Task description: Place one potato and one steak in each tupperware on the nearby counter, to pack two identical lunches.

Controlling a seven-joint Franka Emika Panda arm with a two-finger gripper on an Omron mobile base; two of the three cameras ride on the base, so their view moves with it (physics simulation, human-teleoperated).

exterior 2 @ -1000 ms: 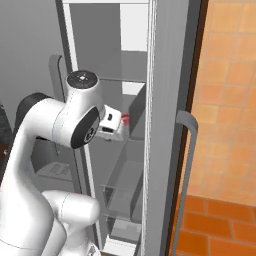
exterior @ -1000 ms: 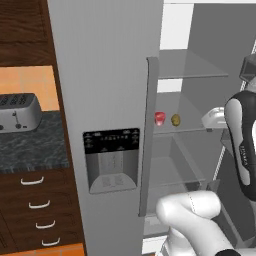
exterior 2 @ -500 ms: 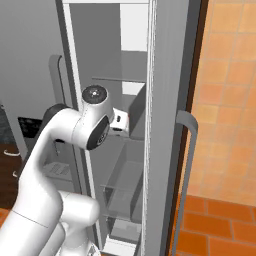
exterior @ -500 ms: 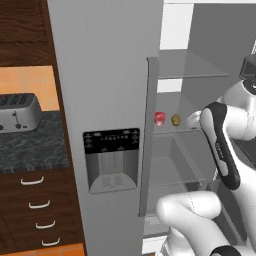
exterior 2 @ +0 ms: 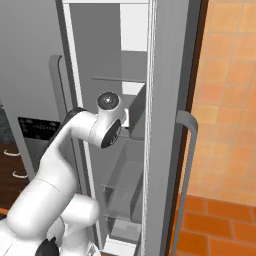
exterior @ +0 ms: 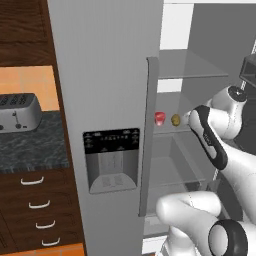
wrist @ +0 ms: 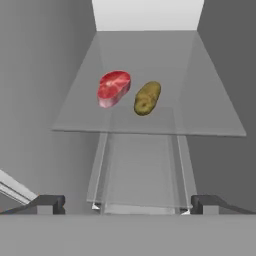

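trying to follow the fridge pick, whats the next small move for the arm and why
Probably ease the gripper forward into the fridge toward the potato or the steak. The hand view shows both lying side by side, close together, on the glass shelf ahead, and the fingertips stand wide apart with nothing between them, well short of either item.

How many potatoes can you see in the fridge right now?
1. The potato lies on the glass shelf just right of the steak, apart from it. A second one may be hidden elsewhere in the fridge.
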